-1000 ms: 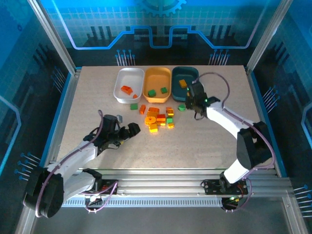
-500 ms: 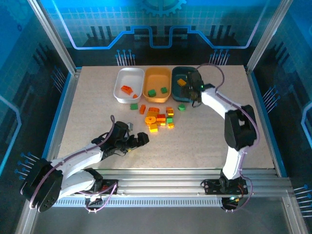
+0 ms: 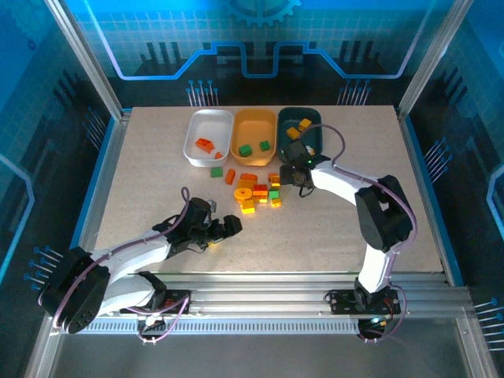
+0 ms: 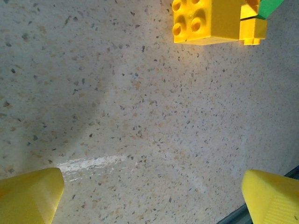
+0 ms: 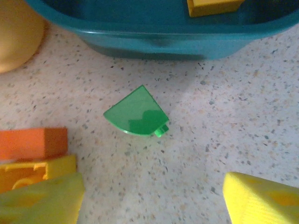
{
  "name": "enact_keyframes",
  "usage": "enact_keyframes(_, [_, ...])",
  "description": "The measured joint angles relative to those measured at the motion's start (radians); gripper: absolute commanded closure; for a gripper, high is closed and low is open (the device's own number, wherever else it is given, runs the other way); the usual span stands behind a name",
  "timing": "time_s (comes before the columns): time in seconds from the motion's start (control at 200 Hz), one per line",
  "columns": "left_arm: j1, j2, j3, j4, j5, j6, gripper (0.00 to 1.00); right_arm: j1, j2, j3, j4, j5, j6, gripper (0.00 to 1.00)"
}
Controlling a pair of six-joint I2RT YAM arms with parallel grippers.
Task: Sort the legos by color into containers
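Your left gripper hangs spread wide and empty over bare table, the yellow brick just ahead; ease forward until you straddle it. Your right gripper, also parted and holding nothing, frames the green wedge lying beside the teal tray; lower squarely so its curved edge can't slip out

Legos clustered before three trays

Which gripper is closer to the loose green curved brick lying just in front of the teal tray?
Right. The right gripper hangs right above the green brick, fingers spread. The left gripper is far off, at the near-left edge of the loose pile.
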Motion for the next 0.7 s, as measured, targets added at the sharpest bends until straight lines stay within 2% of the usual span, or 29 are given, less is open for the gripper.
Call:
enact_keyframes(0.275, [-0.003, -0.135, -0.068, -0.028, -0.036, -0.009, 0.01, -0.001, 0.140, 0.138, 0.003, 0.026, 0.053, 0.32])
enact_keyframes(0.55, [-0.004, -0.175, -0.069, -0.074, -0.064, -0.008, 0.01, -0.014, 0.198, 0.156, -0.001, 0.038, 0.078, 0.59])
enact_keyframes(0.7, [-0.004, -0.177, -0.069, -0.082, -0.071, -0.007, 0.01, -0.018, 0.182, 0.122, 0.031, 0.048, 0.072, 0.66])
